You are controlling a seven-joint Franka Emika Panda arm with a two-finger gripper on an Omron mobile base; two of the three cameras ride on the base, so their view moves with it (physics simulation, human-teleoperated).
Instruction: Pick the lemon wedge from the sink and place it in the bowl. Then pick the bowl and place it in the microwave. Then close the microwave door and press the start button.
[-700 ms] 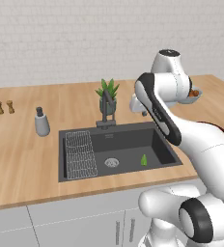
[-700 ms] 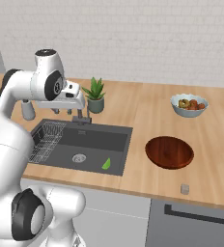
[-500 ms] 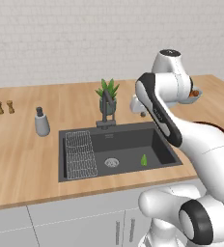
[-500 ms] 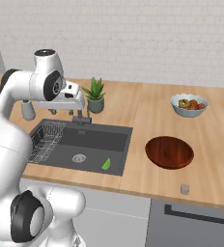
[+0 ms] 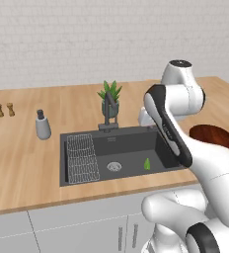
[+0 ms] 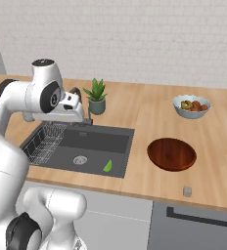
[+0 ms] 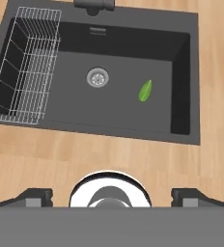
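A: What's hidden or cut off?
B: In the left base view the arm covers the right end of the sink [image 5: 87,148] and part of the bowl [image 5: 212,136]; most of the dark reddish bowl shows past the elbow. The end effector's fingers can't be made out there, just a pale hand part behind the forearm. In the right base view the hand blocks most of the faucet [image 6: 77,93]. In the hand view the faucet base is cropped at the top edge.

A: End effector state?
B: In the hand view the end effector [image 7: 112,195] has its two dark tips far apart at the bottom corners, so spread wide, nothing between them, touching nothing. It hangs above the counter [image 7: 109,154] at the sink's near edge.

A: Lemon wedge?
B: The lemon wedge [image 7: 145,90] lies on the sink floor, ahead of the end effector and a little to its right in the hand view, beside the drain [image 7: 98,77], not touching it. The wire rack [image 7: 27,67] sits ahead to the left.

A: Bowl?
B: On the counter, well off to the side of the end effector, past the sink's right end in the right base view. A pale bowl of food [image 6: 191,106] stands further back. The plant [image 6: 96,95] is just beside the hand.
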